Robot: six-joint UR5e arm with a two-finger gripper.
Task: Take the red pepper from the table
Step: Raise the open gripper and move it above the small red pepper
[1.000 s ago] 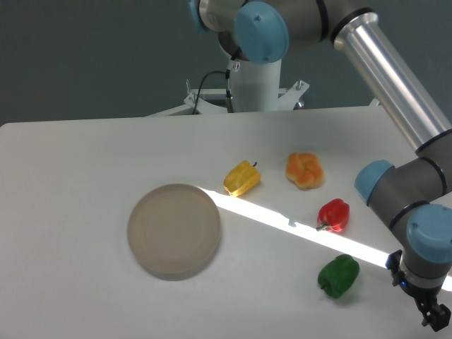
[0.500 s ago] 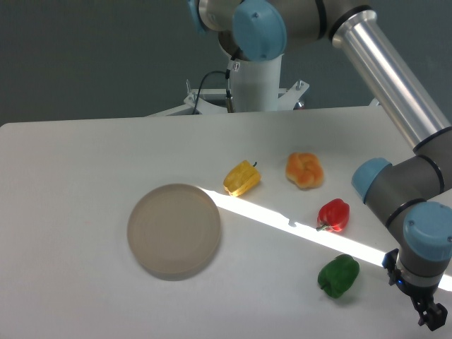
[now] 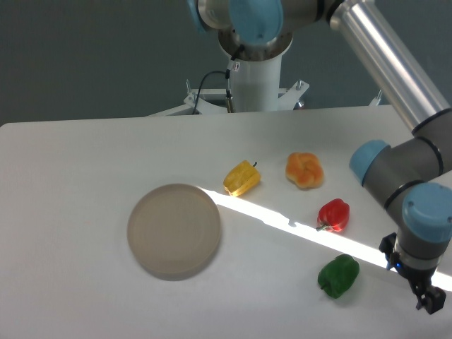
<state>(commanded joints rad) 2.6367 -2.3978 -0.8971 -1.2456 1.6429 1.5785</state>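
We see a plain dark grey-blue wall [image 3: 92, 56] filling the space behind the table [image 3: 70, 183], with no window or door in it. The table is white and matte, its far edge running level under the wall. A bright band of light [image 3: 275, 220] crosses the table diagonally, from near its middle down toward its right edge. The rest of the table lies in soft, even shade.

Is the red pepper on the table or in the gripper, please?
On the table: the red pepper lies there untouched, apart from the gripper.
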